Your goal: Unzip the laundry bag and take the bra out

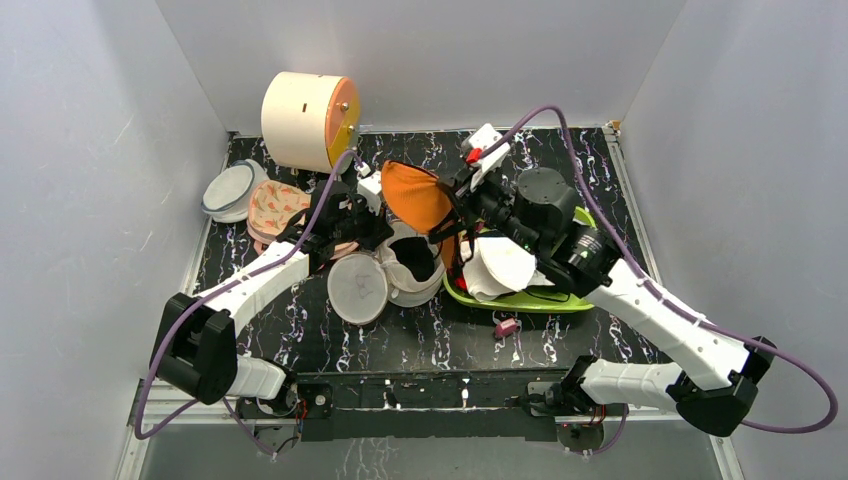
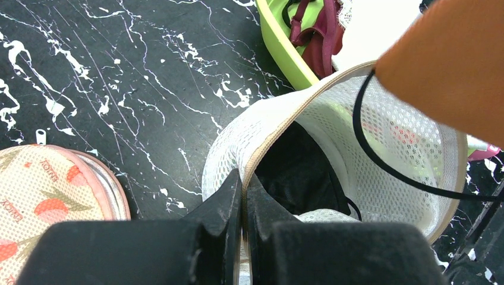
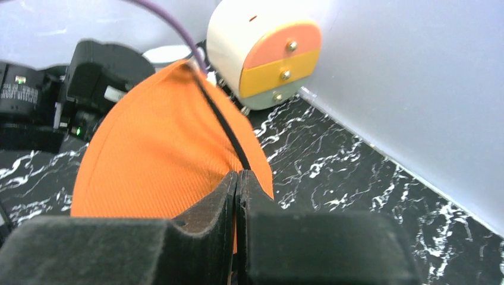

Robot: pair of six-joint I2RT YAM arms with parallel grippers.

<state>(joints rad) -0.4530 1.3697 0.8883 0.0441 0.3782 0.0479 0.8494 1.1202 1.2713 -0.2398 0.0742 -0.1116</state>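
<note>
My left gripper [image 2: 242, 181] has its fingers pressed together on the rim of the open laundry bag [image 2: 410, 148], which sits just beside the green tray [image 2: 285, 50]. My right gripper [image 3: 236, 178] pinches the edge of the bra [image 3: 160, 148], holding its orange cup above the bag with a black strap hanging across the bag's mouth.

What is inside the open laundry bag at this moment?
Black fabric sits inside the laundry bag, and a black strap crosses its opening up to the orange bra. The bag's bottom is hidden behind the left end effector.
</note>
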